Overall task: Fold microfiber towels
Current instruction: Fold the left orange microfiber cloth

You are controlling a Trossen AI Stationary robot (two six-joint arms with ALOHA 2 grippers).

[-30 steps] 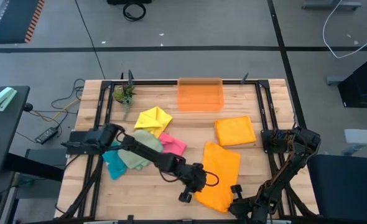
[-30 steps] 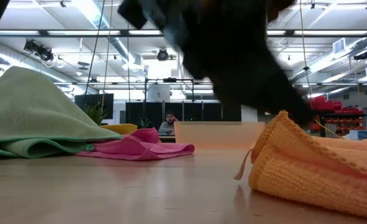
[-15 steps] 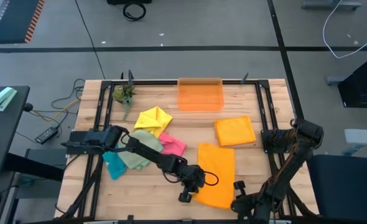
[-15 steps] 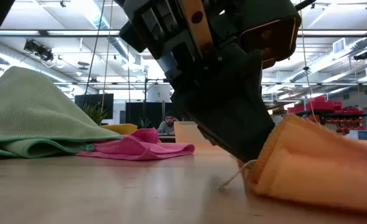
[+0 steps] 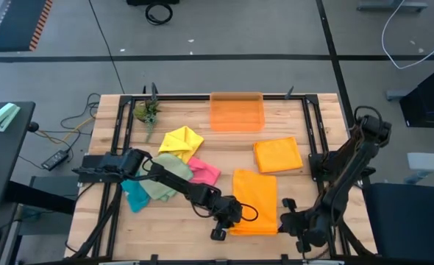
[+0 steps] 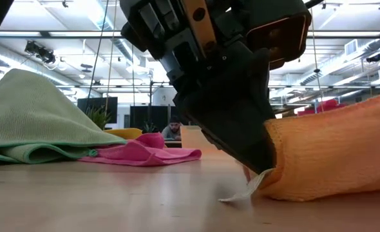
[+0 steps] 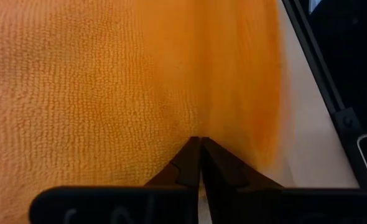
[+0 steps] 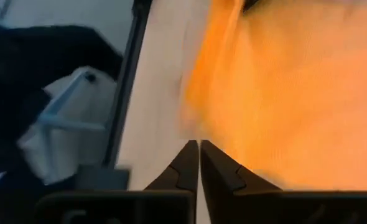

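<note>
**One towel folded, one in work, four still in a heap**

On the worktop's point(image 5: 195, 224) nine o'clock side lies the unfolded pile: a teal towel point(image 5: 134, 196) at the outer edge, a sage green towel point(image 5: 162, 184) half over it, a pink towel point(image 5: 206, 171) just beside that, and a yellow towel point(image 5: 181, 140) toward eleven o'clock. All four are crumpled and look untouched, so most of the job remains.

Nearer six o'clock, the left claw point(image 5: 227, 219) sits at the near left corner of a large orange towel point(image 5: 255, 200). Its tips are pressed together at the cloth's edge, seemingly nipping it, with a white tag point(image 6: 243, 191) trailing on the wood. This towel lies as a long rectangle, which reads as a first fold made and a second one pending.

At five o'clock, the right claw point(image 5: 286, 218) meets the same towel's near right corner, tips likewise together; whether cloth is caught between them I cannot tell.

Toward two o'clock, a smaller orange towel point(image 5: 277, 154) lies as a neat square, apparently finished. An orange bin point(image 5: 237, 112) stands at twelve o'clock.
</note>
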